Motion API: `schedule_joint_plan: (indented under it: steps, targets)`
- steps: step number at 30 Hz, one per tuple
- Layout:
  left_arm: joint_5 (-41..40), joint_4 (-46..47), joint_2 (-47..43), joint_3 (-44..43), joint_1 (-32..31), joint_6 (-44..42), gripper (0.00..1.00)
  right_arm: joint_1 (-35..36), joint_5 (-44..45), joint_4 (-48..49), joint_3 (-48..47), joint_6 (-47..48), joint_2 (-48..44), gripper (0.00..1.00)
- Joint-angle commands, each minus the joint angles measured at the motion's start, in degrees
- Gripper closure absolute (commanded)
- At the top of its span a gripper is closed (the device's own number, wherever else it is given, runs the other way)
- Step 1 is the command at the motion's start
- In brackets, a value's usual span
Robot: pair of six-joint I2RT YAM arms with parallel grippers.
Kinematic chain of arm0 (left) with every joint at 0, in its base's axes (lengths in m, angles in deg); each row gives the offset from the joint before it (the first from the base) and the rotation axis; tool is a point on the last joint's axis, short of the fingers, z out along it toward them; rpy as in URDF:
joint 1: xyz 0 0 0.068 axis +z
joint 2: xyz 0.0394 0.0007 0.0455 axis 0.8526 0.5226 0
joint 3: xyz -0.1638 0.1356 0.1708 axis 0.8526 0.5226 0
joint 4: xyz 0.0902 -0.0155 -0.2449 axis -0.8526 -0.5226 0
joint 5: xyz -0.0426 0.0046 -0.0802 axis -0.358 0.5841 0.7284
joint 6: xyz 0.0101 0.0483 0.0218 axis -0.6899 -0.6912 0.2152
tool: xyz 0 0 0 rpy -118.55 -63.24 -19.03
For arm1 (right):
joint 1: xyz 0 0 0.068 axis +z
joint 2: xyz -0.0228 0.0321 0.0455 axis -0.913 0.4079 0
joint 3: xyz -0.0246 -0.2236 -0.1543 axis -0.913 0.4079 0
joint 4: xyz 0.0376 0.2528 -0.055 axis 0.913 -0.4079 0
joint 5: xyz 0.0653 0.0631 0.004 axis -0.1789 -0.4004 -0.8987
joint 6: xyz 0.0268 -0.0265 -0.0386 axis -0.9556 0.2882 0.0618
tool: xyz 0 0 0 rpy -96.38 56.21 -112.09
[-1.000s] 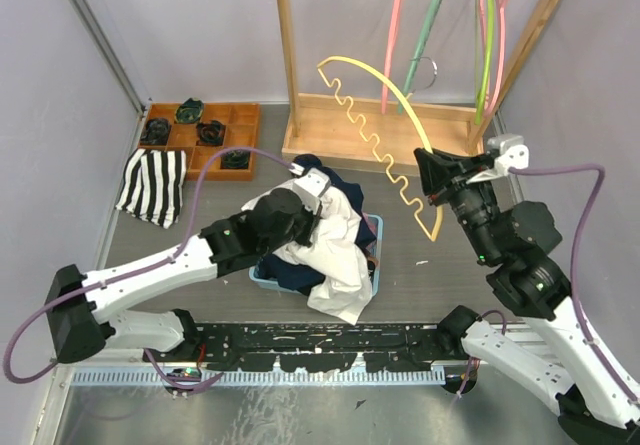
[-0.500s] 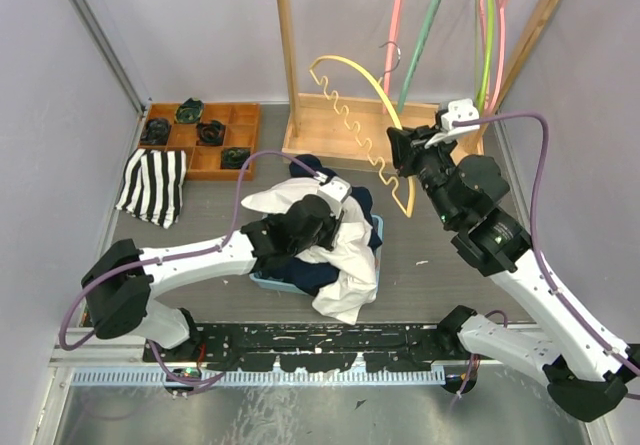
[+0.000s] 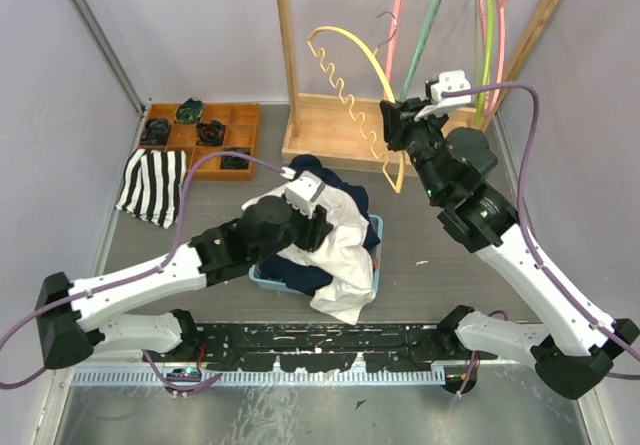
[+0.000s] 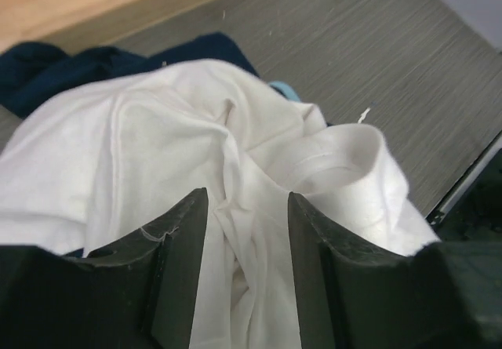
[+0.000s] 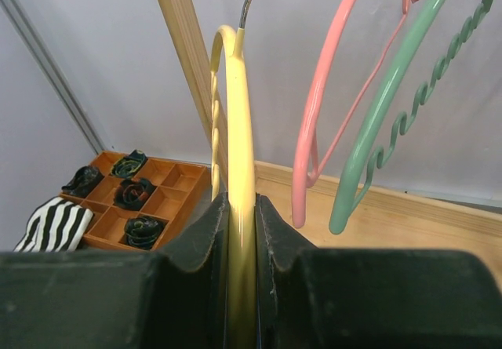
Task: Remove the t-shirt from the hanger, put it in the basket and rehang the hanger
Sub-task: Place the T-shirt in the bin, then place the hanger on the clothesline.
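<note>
The white cotton t-shirt (image 4: 141,145) is off the hanger and lies crumpled on top of a heap of clothes in the small light-blue plastic basket (image 3: 376,227), which stands on the grey table (image 3: 440,235) in front of my two bases. Under it and behind it lies a dark navy garment (image 4: 39,78); one white fold spills over the basket's near rim.

My left gripper (image 4: 247,200) hangs just over that heap. Its two black fingers (image 4: 176,239) stand spread apart, and the white cloth shows in the gap between them without being pinched.

My right gripper (image 5: 241,204) is raised towards the tall wooden clothes rack (image 3: 285,45) at the back of the table. Its fingers are pressed together on the bare yellow plastic hanger with a wavy lower bar (image 5: 239,129), gripping it edge-on, so that the yellow arm rises straight up out of the jaws to a thin metal hook at the top. Whether that hook reaches the rack's rail I cannot tell.

Just to the right of the yellow one, a pink plastic hanger (image 5: 321,90) and a green plastic hanger with a scalloped bar (image 5: 392,82) hang from the rack. At the far left of the table sits a wooden tray with square compartments (image 3: 245,115) holding dark rolled items, and a black-and-white striped cloth (image 3: 152,185) lies just in front of it.
</note>
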Motion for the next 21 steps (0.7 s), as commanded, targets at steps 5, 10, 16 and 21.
schedule_joint_plan:
  steps: [5, 10, 16, 21]
  targets:
    - [-0.2, -1.7, -9.5, -1.1, -0.3, -3.0, 0.4, -0.1, 2.8, 8.9, -9.7, 3.2, 7.0, 0.99]
    - [-0.3, 2.0, -15.0, 1.7, -0.3, -3.6, 0.26, -0.1, 4.2, 10.8, -15.3, 5.6, 13.4, 0.99]
    - [-3.4, 2.8, -18.6, 4.3, -0.4, -2.9, 0.02, -0.5, 5.2, 10.9, -21.4, 6.2, 19.0, 0.99]
    - [-4.6, 1.6, -20.3, 5.1, -0.4, -2.4, 0.02, -1.1, 6.5, 10.6, -26.1, 7.0, 22.9, 0.99]
